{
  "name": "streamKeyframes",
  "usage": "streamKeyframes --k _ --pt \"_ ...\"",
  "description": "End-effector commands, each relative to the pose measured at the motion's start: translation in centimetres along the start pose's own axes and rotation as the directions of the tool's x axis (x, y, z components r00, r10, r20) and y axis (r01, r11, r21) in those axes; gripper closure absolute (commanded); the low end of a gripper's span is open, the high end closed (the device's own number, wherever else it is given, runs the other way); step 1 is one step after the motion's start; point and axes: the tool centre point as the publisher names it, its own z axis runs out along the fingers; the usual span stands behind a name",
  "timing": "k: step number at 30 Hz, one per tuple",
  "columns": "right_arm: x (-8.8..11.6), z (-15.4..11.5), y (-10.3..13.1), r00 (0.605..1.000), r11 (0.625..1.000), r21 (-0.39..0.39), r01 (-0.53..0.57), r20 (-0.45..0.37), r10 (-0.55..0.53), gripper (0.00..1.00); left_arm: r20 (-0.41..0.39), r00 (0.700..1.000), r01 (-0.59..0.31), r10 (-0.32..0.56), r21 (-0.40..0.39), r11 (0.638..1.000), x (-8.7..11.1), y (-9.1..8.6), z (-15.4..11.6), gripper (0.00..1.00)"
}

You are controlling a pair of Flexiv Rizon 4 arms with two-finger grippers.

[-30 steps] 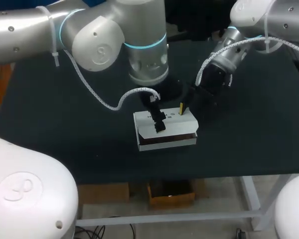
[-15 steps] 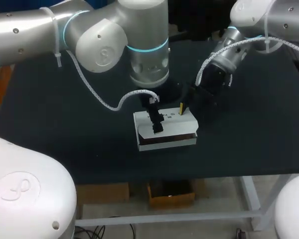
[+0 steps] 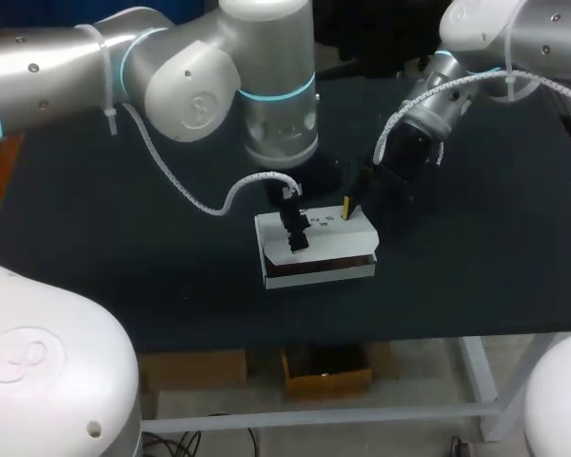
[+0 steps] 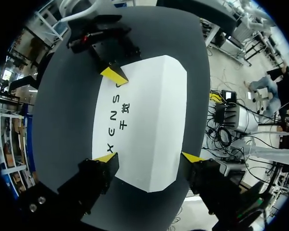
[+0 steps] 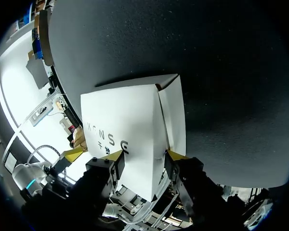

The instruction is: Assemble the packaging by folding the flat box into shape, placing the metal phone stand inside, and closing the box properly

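The white box (image 3: 316, 249) lies near the middle of the dark table (image 3: 124, 238), lid folded over its top. The left hand (image 4: 149, 157) is just above the lid, fingers spread. The right hand (image 5: 144, 154), also spread, is at the box's far edge, with one yellow tip on the lid.

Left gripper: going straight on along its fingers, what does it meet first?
The white box: its lid lies straight ahead of the left gripper. Whether they already touch is unclear.

White box (image 3: 338, 246) with dark lettering; black table (image 3: 124, 248); left end effector (image 4: 149, 156) and right end effector (image 5: 143, 154) black, yellow-tipped
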Motion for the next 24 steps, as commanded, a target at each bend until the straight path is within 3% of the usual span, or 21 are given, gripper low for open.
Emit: streamKeyframes --k 1,18,24 --pt "0.0 0.0 0.2 1.0 1.0 0.008 0.001 -0.001 -0.001 0.49 0.001 1.0 -0.002 0.002 0.002 1.0 -0.1 0.0 0.6 0.16" --pt "0.0 0.0 0.2 1.0 1.0 0.008 0.001 -0.001 -0.001 0.49 -0.022 1.0 -0.002 0.002 -0.018 1.0 -2.2 0.3 3.0 0.14" --pt "0.0 0.0 0.2 1.0 1.0 0.008 0.001 -0.001 -0.001 0.49 0.011 1.0 -0.009 0.009 -0.009 1.0 -2.3 0.3 3.4 0.16"
